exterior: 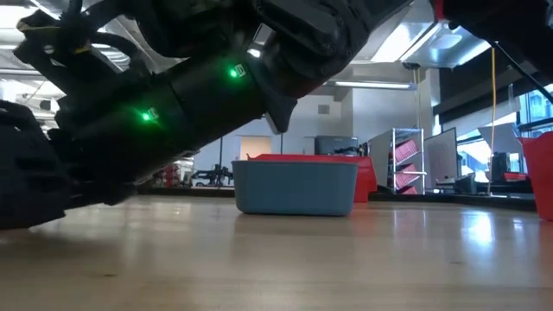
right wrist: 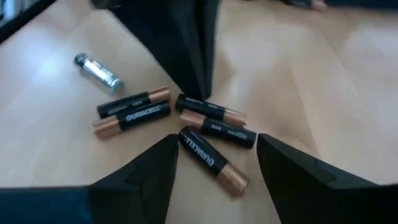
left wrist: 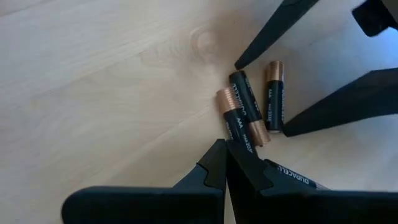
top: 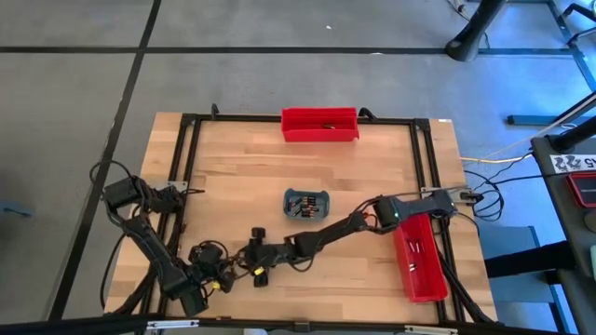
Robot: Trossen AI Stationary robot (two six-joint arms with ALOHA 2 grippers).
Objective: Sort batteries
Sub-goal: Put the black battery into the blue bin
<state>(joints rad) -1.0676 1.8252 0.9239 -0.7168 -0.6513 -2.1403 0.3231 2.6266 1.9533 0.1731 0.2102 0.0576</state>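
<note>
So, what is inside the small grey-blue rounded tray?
In the high view, the small grey-blue rounded plastic tray holds several small dark batteries with copper ends. The low view shows only its outer wall, hiding the contents, so an exact count is impossible.

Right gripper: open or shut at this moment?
Open. In the right wrist view the right gripper has its two dark fingers spread wide, with one black-and-copper battery lying on the table between them, ungripped.

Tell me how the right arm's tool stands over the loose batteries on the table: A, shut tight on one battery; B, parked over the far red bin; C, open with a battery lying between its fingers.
C: in the right wrist view the right tool is spread wide, with one battery lying on the table between its fingers.
</note>
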